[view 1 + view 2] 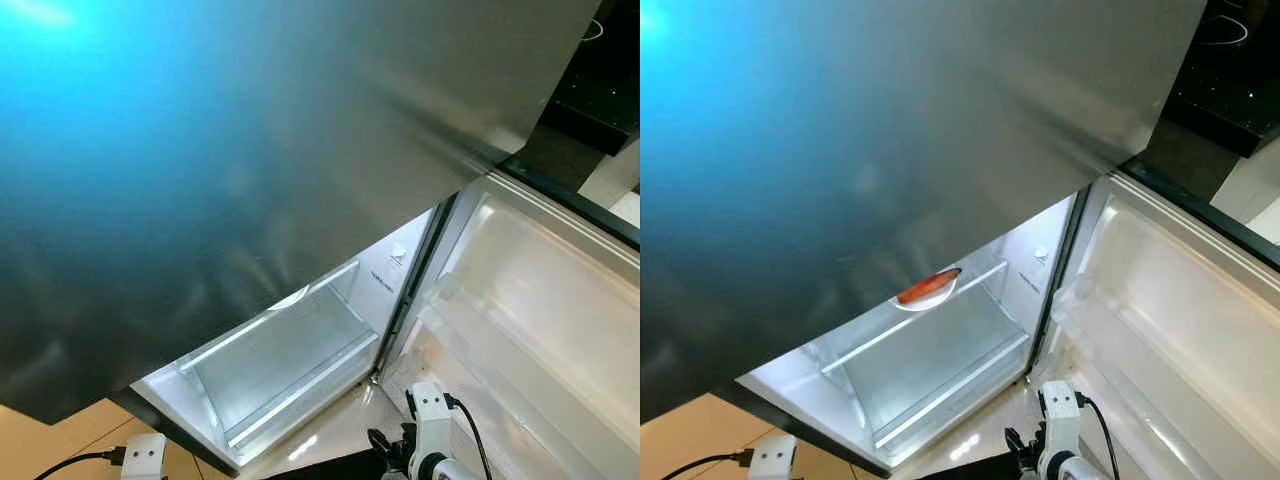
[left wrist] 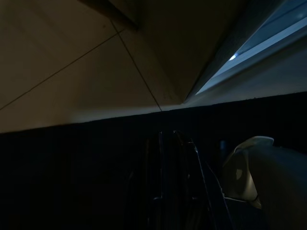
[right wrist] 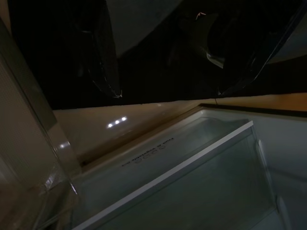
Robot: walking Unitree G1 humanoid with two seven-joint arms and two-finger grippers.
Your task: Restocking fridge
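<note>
Fridge (image 1: 940, 350) open — right gripper (image 3: 163, 67) facing its shelf.

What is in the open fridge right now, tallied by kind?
Plates: 1, a white plate on the glass shelf
Food items: 1, an orange-red item lying on that plate; too small to identify
Clear drawers: 1, the crisper drawer below the shelf, nothing visible in it
Total: 3

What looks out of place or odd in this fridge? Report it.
Nothing looks spilled or damaged. The fridge stands open with its door swung right; one plate of reddish food sits on a shelf, partly hidden by the steel panel.
</note>
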